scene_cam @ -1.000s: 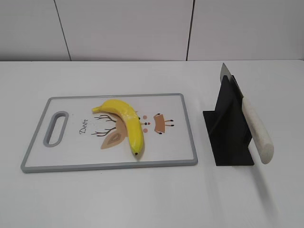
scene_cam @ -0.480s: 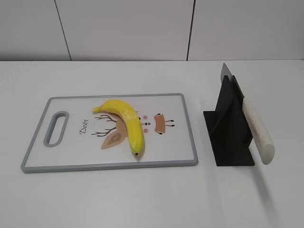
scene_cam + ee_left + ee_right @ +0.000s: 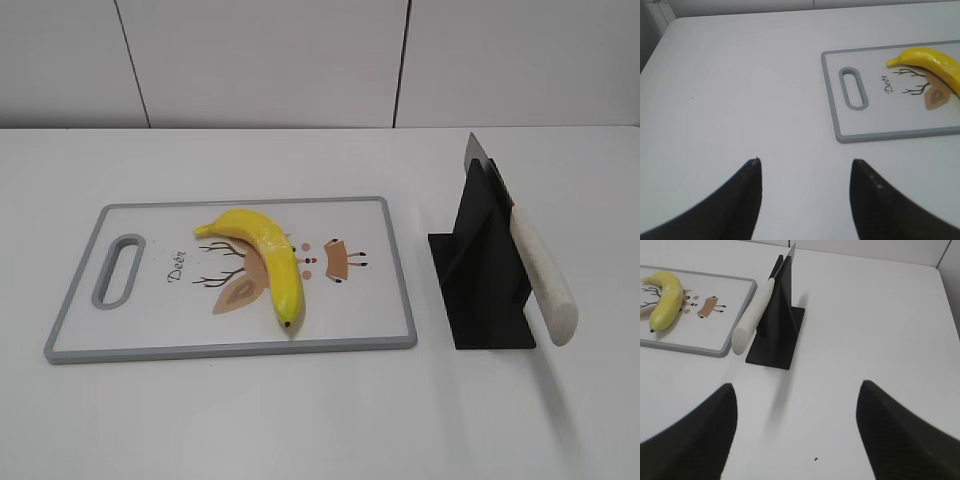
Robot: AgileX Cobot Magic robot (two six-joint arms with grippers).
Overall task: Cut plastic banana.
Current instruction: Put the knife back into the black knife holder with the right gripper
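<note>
A: Far left first: left gripper hovering over bare white table, dark fingers spread apart, nothing between them. Seen only in the left wrist view.

B: Next to the right?

A: Cutting board, white with a grey rim, lying flat. Oval handle slot at its left end, then the word "Deer" and a deer drawing printed on the surface.

B: And the banana?

A: Plastic banana resting on the board near the middle, on top of the deer print. Yellow, curved, stem end toward the back left, dark tip toward the front edge. Whole, uncut. Also visible at the right edge of the left wrist view and at the upper left of the right wrist view.

B: Further right?

A: Black knife stand just beside the board's right edge, apart from it. Knife slotted in at a slant, blade tip poking up behind the stand, pale handle jutting forward and down past the stand's front.

B: Right side?

A: Right gripper above the table, in front of the stand, well apart from the knife. Fingers wide apart, holding nothing. Not visible in the exterior view, same as the left one.
</note>
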